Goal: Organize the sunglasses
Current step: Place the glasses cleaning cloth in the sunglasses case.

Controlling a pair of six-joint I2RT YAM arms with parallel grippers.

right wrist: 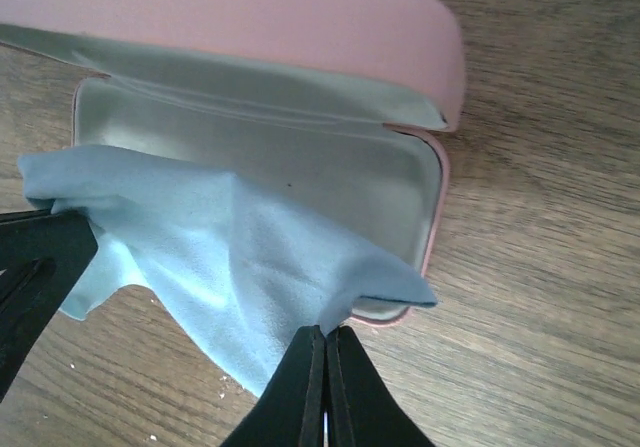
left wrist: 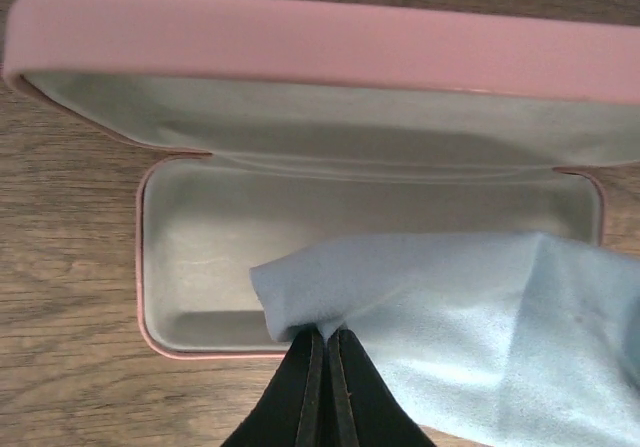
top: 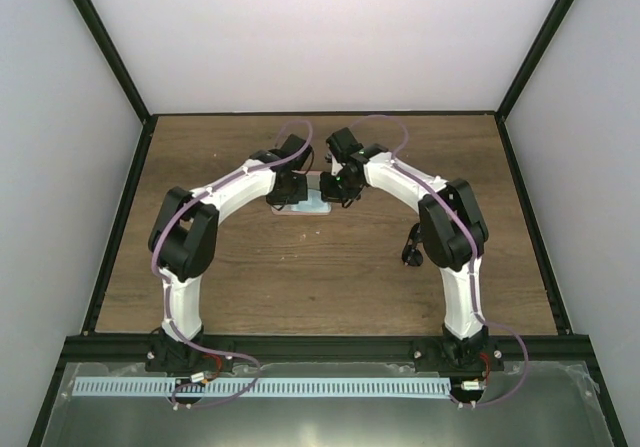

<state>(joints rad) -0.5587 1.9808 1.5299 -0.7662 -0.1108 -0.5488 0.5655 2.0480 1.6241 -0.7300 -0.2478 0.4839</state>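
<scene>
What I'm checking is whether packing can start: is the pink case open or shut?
Open: the pink case has its lid raised behind the grey-lined tray, with the blue cloth draped over its front rim.

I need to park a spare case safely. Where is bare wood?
Free: the wide patch between the left arm and right arm, nearer than the pink case; the far strip behind the case. Crowded: centre, where left tool and right tool pinch the blue cloth over the open case; sunglasses lie beside the right arm.
</scene>
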